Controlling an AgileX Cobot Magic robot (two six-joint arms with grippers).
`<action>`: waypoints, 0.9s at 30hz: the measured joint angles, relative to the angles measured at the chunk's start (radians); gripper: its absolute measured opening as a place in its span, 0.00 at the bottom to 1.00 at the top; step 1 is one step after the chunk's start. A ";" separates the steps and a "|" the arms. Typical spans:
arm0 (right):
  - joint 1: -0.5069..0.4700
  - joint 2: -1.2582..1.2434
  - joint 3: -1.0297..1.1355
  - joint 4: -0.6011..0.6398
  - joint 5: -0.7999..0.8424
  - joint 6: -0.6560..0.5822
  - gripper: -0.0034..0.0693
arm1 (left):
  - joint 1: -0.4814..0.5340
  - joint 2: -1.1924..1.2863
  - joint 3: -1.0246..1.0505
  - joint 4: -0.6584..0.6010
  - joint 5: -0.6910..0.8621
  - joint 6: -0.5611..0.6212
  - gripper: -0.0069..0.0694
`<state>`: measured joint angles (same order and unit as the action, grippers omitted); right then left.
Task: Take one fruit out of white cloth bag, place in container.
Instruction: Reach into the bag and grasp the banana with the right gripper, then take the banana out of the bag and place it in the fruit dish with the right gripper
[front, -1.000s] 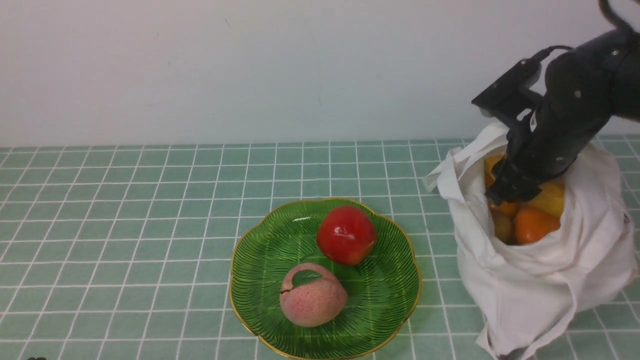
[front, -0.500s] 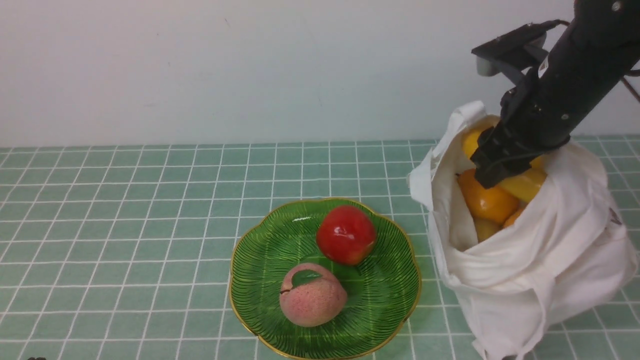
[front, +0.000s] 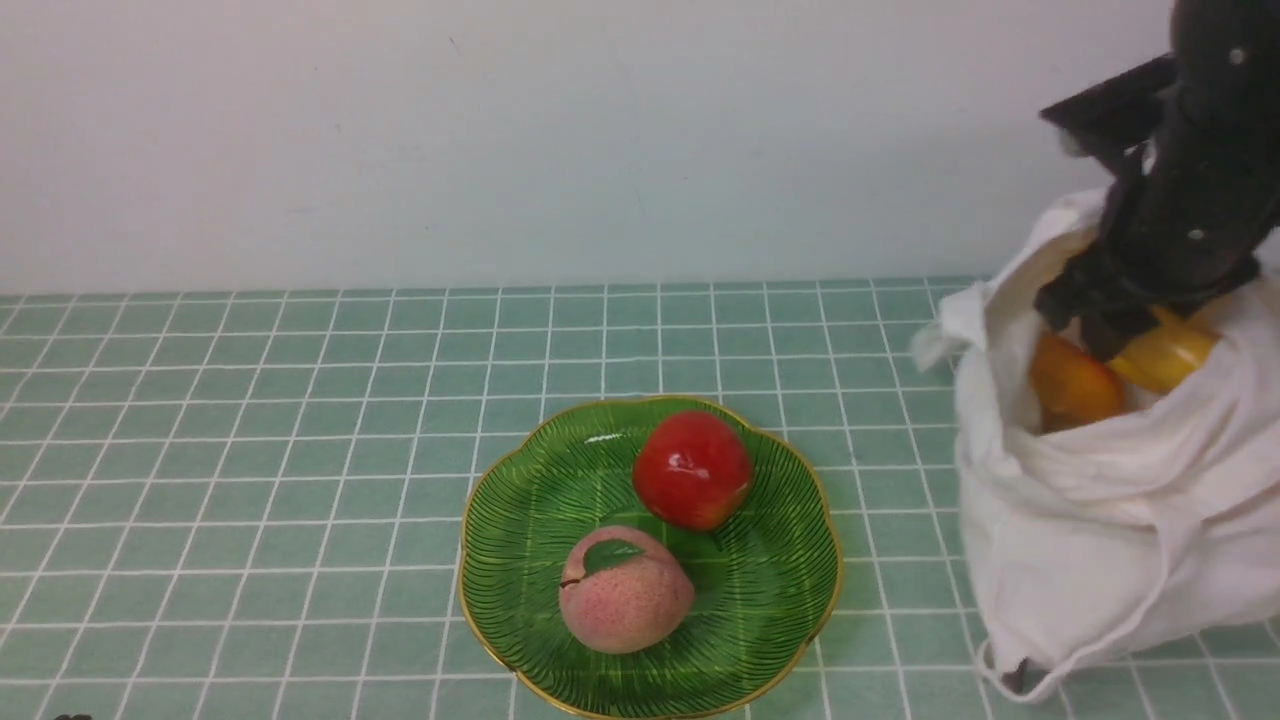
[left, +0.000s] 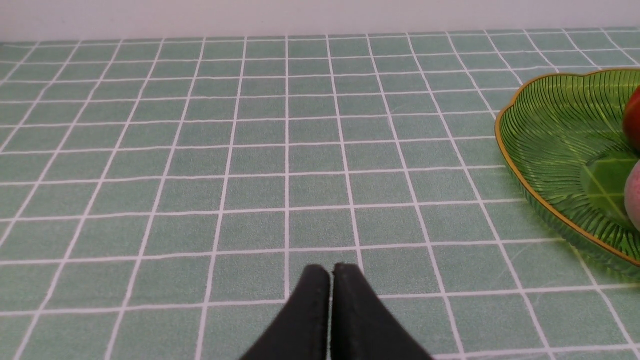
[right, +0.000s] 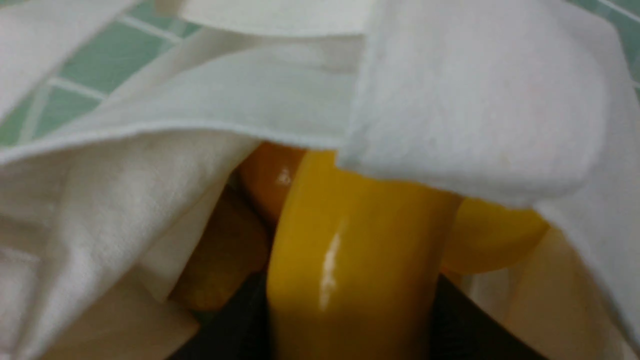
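White cloth bag: slumped on the green tiled tabletop at the robot's far right, mouth open upward, well apart from the plate.
Green plate: gold scalloped rim, sitting near the front middle of the tabletop with two fruits on it.
Right gripper: reaching down into the bag's mouth and clamped on the banana; the right wrist view shows black fingers pressed against both sides of it.
Left gripper: low over bare tiles on the robot's left of the plate, jaws pinched together with nothing between them.
Banana: glossy yellow, in the bag's mouth, its far end tucked under a fold of cloth.
Peach: pink, on the near part of the plate.
Red fruit: shiny, on the far part of the plate, just beside the peach.
Orange fruit: inside the bag, right next to the banana.
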<state>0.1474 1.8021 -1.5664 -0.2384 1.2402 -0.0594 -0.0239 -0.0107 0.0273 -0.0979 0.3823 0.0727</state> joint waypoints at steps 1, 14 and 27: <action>-0.019 -0.001 0.000 0.004 0.000 0.008 0.51 | 0.000 0.000 0.000 0.000 0.000 0.000 0.08; -0.061 0.017 0.135 0.358 -0.007 -0.352 0.51 | 0.000 0.000 0.000 0.000 0.000 0.000 0.08; -0.061 -0.130 -0.003 0.551 -0.002 -0.450 0.51 | 0.000 0.000 0.000 0.000 0.000 0.000 0.08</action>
<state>0.0866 1.6716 -1.5691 0.3123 1.2377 -0.5089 -0.0239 -0.0107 0.0273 -0.0979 0.3823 0.0727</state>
